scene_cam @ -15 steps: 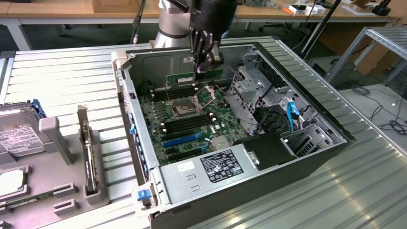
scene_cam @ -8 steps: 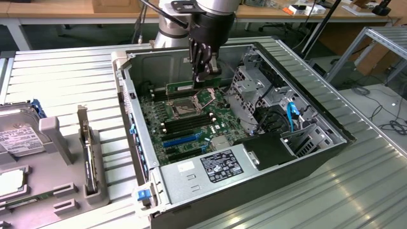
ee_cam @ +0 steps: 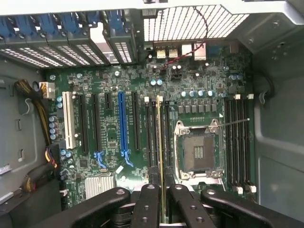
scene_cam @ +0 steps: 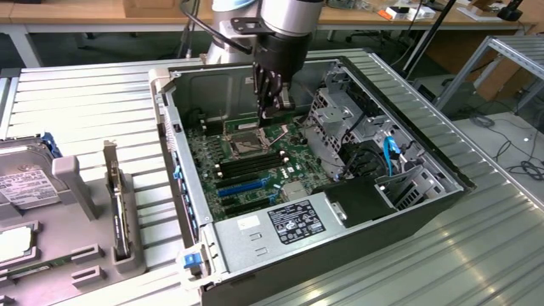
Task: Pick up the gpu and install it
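The pick-up is done: the gripper [ee_cam: 161,176] has its fingers [ee_cam: 151,202] drawn in narrow on a memory stick [ee_cam: 160,137], which the wrist view shows edge-on as a thin yellow-green line between them. In the exterior view the gripper [scene_cam: 272,112] reaches down inside the open case [scene_cam: 167,127], low over the motherboard [scene_cam: 255,159] and just beside the CPU socket [scene_cam: 246,145].

The stick runs lengthwise along the group of dark memory slots [ee_cam: 151,135] next to the CPU socket [ee_cam: 197,152], so it appears lined up with one of them. Whether its lower edge has entered the slot or merely hangs above it cannot be told from this angle. The install therefore reads as not finished: the stick is in the grip and nothing shows it pressed home or latched. The blue slot [ee_cam: 121,123] further along the motherboard [ee_cam: 109,133] stands empty.

As for writing, a black-and-white sticker [scene_cam: 293,223] lies on the metal box at the case's near end, and its print is too small to read. No brand name can be made out on the board or case
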`<state>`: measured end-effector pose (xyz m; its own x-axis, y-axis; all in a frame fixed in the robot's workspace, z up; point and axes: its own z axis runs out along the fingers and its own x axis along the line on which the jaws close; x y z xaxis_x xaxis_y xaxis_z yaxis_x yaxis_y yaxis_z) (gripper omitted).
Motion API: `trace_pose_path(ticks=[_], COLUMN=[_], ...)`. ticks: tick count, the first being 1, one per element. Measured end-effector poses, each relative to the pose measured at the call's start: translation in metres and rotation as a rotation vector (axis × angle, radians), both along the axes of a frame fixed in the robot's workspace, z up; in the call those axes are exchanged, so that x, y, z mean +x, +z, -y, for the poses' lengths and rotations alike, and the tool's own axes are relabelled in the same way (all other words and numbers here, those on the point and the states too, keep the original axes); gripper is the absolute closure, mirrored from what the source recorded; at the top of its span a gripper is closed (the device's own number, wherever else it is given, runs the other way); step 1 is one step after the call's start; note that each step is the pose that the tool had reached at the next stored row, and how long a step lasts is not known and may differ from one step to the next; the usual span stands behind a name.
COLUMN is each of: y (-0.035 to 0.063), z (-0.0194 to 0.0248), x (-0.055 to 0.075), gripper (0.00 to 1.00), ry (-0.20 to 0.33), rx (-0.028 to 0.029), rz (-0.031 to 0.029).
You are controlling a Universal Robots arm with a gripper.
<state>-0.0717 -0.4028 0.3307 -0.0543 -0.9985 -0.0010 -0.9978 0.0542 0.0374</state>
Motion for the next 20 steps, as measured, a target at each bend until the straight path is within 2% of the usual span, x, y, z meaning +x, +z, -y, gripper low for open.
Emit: trace_pose_path(ticks=[3, 7, 13, 17, 20], y=[-0.0092, -0.0270, -0.0408, -0.0417, -0.0478], z=[0.0000, 0.0000, 0.0000, -0.0001, 0.0000], x=[0.002, 0.003, 0.003, 0.003, 0.003], gripper=[0.86, 0.86, 0.86, 0.86, 0.86], ry=[0.000, 0.000, 0.000, 0.000, 0.000], rx=[0.0000, -0.0004, -0.0011, -0.0009, -0.0014], rz=[-0.0001, -0.0003, -0.0003, -0.0001, -0.0003])
